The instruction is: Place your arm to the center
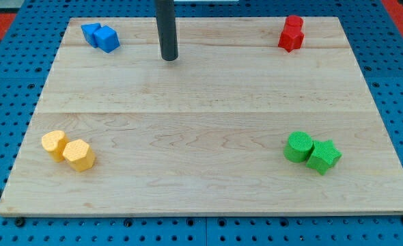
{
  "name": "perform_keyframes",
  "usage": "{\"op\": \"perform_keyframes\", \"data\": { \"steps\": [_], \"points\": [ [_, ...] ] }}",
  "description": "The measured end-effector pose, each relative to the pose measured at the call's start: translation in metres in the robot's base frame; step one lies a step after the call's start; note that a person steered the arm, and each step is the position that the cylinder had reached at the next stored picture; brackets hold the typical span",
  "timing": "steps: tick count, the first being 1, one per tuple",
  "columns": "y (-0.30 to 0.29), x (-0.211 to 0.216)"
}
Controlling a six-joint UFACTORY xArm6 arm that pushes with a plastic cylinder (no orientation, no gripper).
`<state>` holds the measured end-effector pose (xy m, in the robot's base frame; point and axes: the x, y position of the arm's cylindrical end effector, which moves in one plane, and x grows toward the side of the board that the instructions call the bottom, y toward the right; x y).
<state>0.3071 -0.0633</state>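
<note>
My tip rests on the wooden board near its top edge, left of the middle. Two blue blocks, one roughly a cube and one behind it, lie touching to the tip's left. Two red blocks sit stacked close together at the top right. A green cylinder touches a green star at the lower right. A yellow heart-shaped block touches a yellow hexagonal block at the lower left. The tip touches no block.
The board lies on a blue pegboard surface that surrounds it. A red strip shows at the view's top right corner, and another at the top left.
</note>
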Motion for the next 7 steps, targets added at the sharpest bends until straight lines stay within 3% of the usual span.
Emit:
{"op": "perform_keyframes", "data": {
  "steps": [1, 3, 7],
  "points": [
    [0.000, 0.002],
    [0.005, 0.046],
    [0.027, 0.047]
  ]
}}
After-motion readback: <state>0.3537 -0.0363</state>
